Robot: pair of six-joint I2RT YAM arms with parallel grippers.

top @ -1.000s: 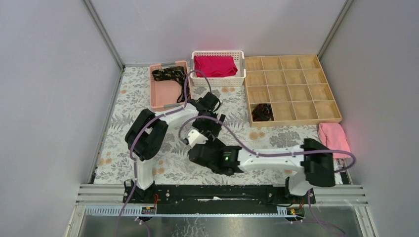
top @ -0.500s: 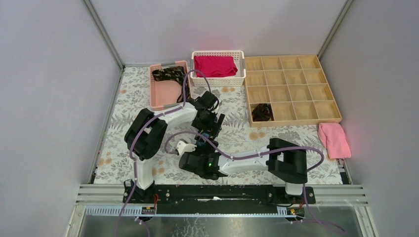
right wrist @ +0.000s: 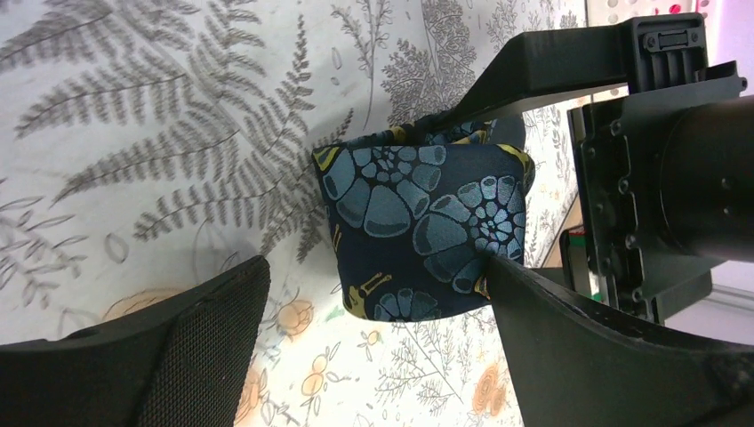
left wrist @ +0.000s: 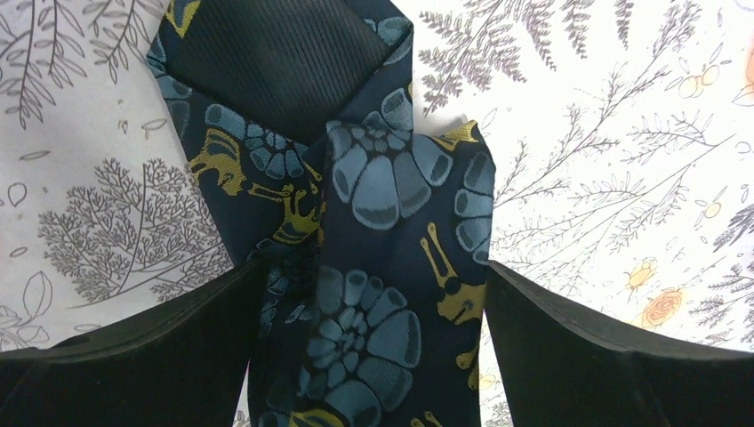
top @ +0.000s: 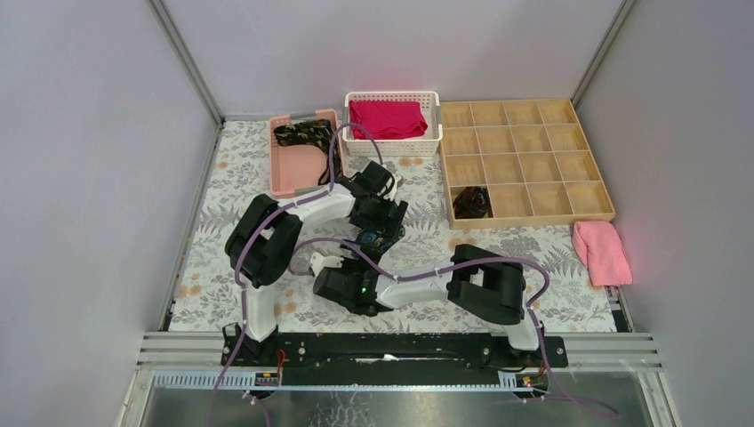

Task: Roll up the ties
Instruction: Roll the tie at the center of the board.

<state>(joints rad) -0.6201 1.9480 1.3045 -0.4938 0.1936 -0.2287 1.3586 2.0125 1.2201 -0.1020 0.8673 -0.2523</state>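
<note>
The blue-flowered tie (left wrist: 382, 267) lies on the fern-print tabletop (top: 222, 178) near the middle, under the two wrists, with one end turned over into a loose standing loop (dark navy, with gold touches). The left jaws stand spread wide, one on each side of the tie, straddling it rather than pinching it. The right jaws are released too, with the looped end in the gap between them. Whether one of them touches its edge I cannot tell. At the far left, more ties (top: 302, 135) lie heaped in a pink tray (top: 298, 169). A coiled tie (top: 471, 202) sits in the near-left compartment of the wooden organizer (top: 533, 221). A red cloth (top: 387, 118) fills the white basket (top: 391, 147), and a pink towel (top: 601, 252) lies at the right edge.
</note>
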